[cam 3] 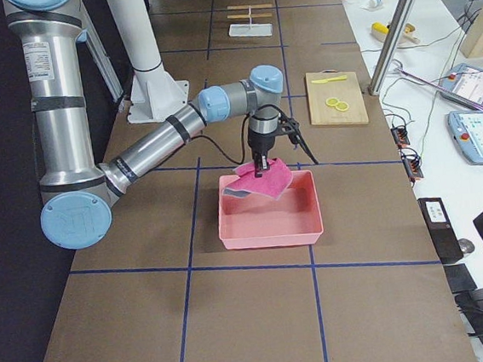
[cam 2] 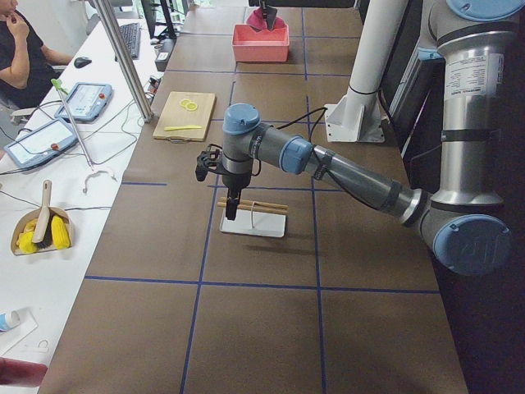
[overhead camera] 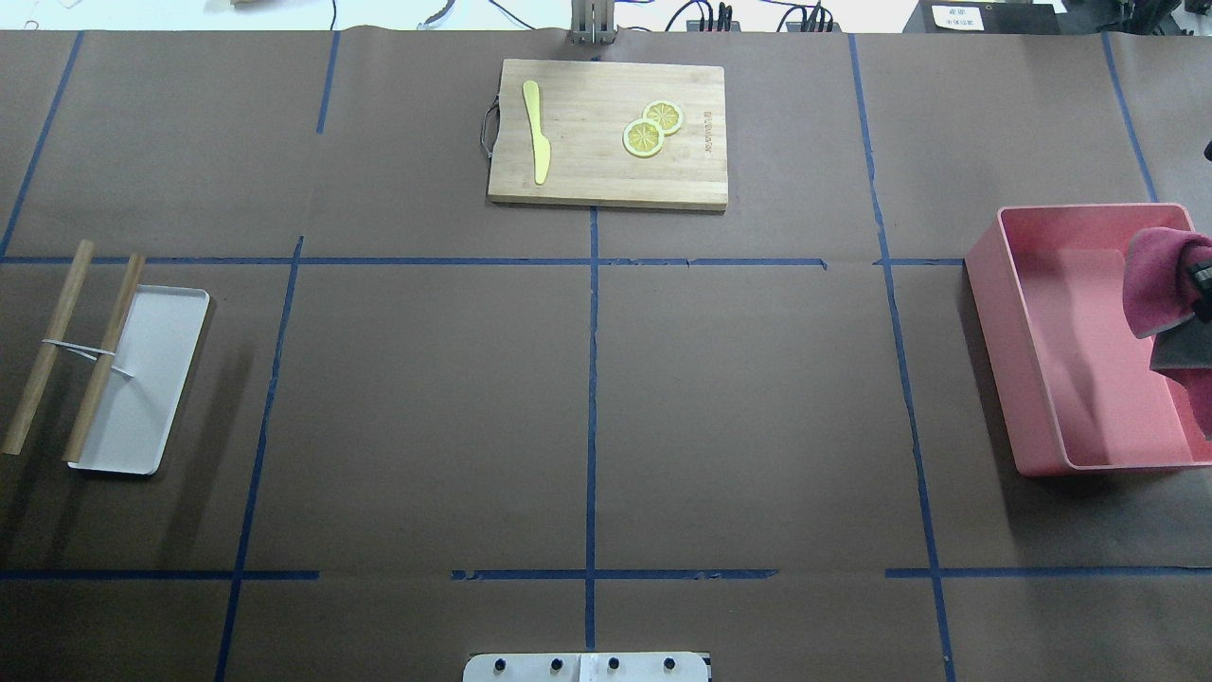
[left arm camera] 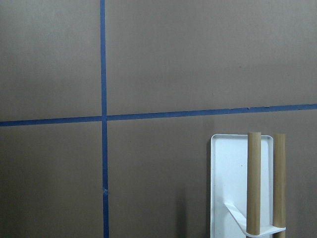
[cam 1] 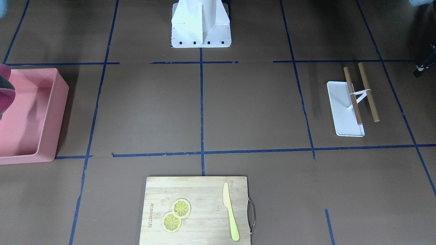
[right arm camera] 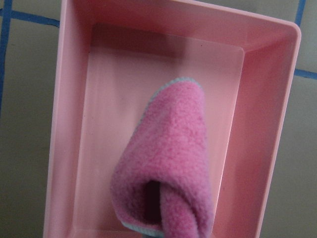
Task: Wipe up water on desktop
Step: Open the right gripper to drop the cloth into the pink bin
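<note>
The desktop [overhead camera: 739, 398] is a brown surface with a grid of dark-blue tape lines; I make out no water on it. My right gripper [cam 3: 260, 172] is shut on a pink cloth [overhead camera: 1157, 277] and holds it above a pink bin [overhead camera: 1004, 332] at the table's right end. In the right wrist view the cloth [right arm camera: 173, 168] hangs folded over the bin's floor [right arm camera: 114, 99] and hides the fingers. My left gripper [cam 2: 231, 212] hangs over a white tray [cam 2: 253, 223]; I cannot tell whether it is open or shut.
The white tray [overhead camera: 156, 379] with two wooden rods [overhead camera: 43, 350] lies at the table's left end. A wooden cutting board [overhead camera: 606, 170] with a yellow knife [overhead camera: 536, 133] and two lemon slices [overhead camera: 653, 128] lies at the far edge. The robot's base [cam 1: 201, 23] stands at the near middle.
</note>
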You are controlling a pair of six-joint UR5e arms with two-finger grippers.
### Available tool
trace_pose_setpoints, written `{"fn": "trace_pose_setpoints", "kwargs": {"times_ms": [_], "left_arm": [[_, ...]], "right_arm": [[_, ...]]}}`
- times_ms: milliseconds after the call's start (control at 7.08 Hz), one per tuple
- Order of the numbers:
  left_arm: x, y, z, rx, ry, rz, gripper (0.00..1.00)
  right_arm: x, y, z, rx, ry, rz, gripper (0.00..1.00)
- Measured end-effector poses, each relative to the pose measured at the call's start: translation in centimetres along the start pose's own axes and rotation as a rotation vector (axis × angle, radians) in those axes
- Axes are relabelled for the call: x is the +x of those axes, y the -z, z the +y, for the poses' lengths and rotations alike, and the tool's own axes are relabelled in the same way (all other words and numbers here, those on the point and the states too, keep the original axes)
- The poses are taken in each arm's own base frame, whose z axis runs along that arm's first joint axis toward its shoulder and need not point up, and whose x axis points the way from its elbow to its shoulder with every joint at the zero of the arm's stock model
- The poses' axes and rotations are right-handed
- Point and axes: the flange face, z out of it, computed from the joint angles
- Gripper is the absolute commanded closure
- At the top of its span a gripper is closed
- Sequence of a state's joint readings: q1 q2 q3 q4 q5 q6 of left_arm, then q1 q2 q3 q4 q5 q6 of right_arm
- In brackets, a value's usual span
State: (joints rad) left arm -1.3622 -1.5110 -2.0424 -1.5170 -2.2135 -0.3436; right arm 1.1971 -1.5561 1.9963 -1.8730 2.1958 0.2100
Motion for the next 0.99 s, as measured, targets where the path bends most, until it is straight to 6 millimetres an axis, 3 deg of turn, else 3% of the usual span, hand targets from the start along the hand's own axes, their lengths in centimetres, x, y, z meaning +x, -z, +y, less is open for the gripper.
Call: {"fn": "trace_pose_setpoints", "kwargs": {"times_ms": [141, 424, 848, 989], "left_arm": [[0.0, 0.0, 0.0, 0.001, -0.001, 0.0, 0.0], [0.1, 0.1, 0.0, 0.002, -0.002, 0.001, 0.0], [0.1, 0.2, 0.0, 0.003, -0.002, 0.001, 0.0], [0.0, 0.1, 0.1, 0.001, 0.0, 0.004, 0.0]], "right_arm": [[0.3, -1.3, -0.8, -0.004, 0.009, -0.02, 0.78], [-0.4, -3.4, -1.6, -0.016, 0.038, -0.033, 0.0], [-0.4, -3.6, -1.8, -0.013, 0.041, -0.034, 0.0], [0.5, -1.7, -1.7, 0.022, 0.025, -0.048, 0.0]]}}
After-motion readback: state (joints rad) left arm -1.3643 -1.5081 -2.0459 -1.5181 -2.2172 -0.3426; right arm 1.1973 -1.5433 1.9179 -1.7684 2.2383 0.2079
